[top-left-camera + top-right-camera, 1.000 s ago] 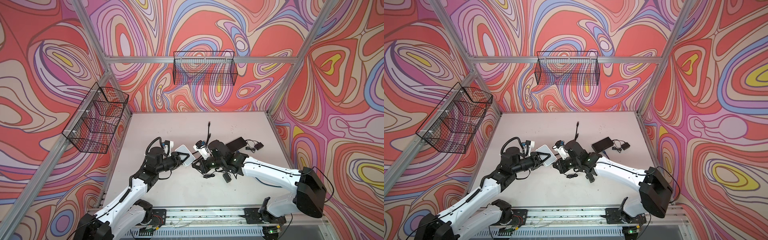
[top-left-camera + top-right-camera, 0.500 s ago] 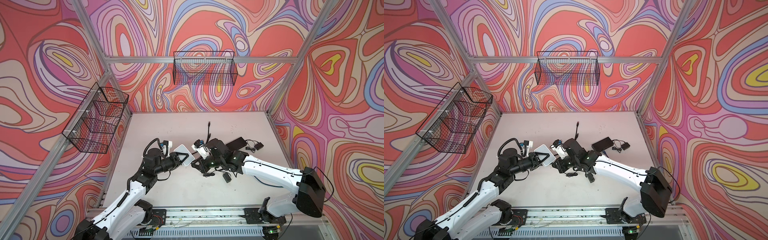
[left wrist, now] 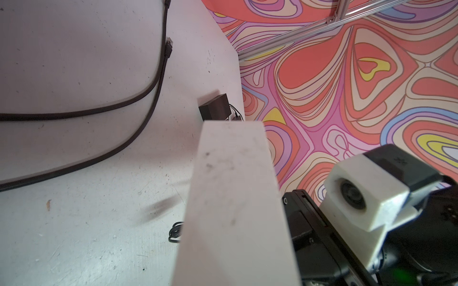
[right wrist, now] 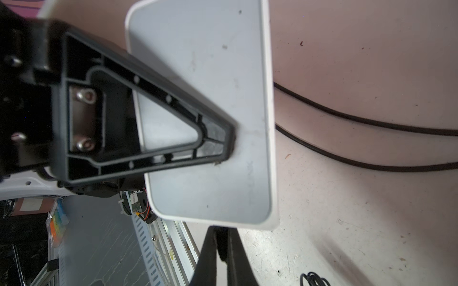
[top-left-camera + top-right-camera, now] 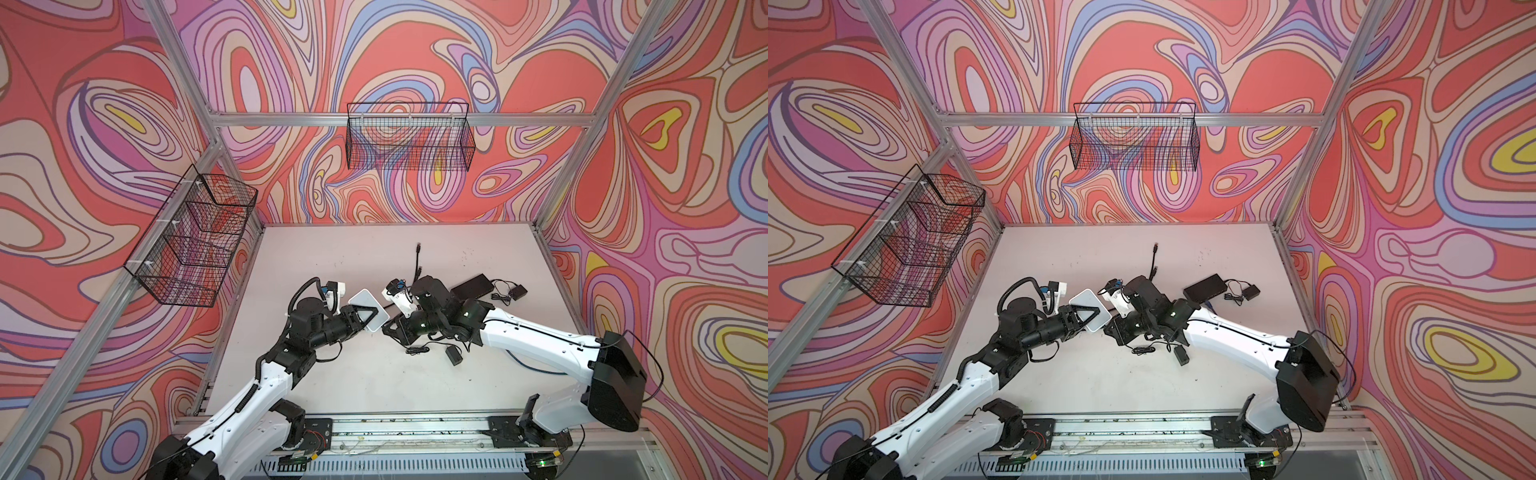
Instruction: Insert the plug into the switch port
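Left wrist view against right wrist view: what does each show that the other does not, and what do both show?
Only the left wrist view: the switch seen edge-on, a connector, a black box and the right wrist camera. Only the right wrist view: the switch's flat face, the left gripper clamped on it, and the right gripper, shut, close to the switch's edge. Both: the switch and black cables lying on the table.

Walls [image 5: 415, 50] are wild red-pink-purple swirls, aluminium rails [image 5: 282, 119] at the edges. Black wire basket [image 5: 409, 137] on the back wall, tiered basket [image 5: 191, 237] on the left, scuffed white worktop [image 5: 353, 386] below.
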### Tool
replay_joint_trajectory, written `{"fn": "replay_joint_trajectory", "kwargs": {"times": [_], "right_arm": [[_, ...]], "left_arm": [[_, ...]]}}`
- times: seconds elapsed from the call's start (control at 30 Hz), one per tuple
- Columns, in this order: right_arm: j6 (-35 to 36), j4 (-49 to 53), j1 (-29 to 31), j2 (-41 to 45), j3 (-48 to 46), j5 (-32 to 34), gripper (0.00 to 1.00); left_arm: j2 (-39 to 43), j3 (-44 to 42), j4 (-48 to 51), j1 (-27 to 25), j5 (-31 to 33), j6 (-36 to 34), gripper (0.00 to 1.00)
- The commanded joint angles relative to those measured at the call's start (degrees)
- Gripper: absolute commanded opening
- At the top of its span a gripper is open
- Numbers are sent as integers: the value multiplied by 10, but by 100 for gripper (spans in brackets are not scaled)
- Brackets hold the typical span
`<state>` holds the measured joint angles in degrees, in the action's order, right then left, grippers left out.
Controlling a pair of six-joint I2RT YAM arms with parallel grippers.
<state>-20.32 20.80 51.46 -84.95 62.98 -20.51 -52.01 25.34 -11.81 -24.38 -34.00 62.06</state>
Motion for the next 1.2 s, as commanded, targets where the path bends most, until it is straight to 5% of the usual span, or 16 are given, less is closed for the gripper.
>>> {"fn": "replay_joint_trajectory", "kwargs": {"times": [0.0, 0.63, 0.93, 1.17], "right_arm": [[18, -115, -3, -2, 56, 40, 0], [33, -99, -4, 16, 72, 91, 1], [32, -87, -4, 20, 54, 95, 29], [5, -81, -4, 44, -20, 99, 39]], "left_arm": [[-15, 7, 31, -42, -85, -14, 13], [-14, 4, 40, -46, -79, -16, 13], [-19, 0, 58, -46, -12, -11, 12], [-13, 7, 64, -45, 32, -3, 12]]}}
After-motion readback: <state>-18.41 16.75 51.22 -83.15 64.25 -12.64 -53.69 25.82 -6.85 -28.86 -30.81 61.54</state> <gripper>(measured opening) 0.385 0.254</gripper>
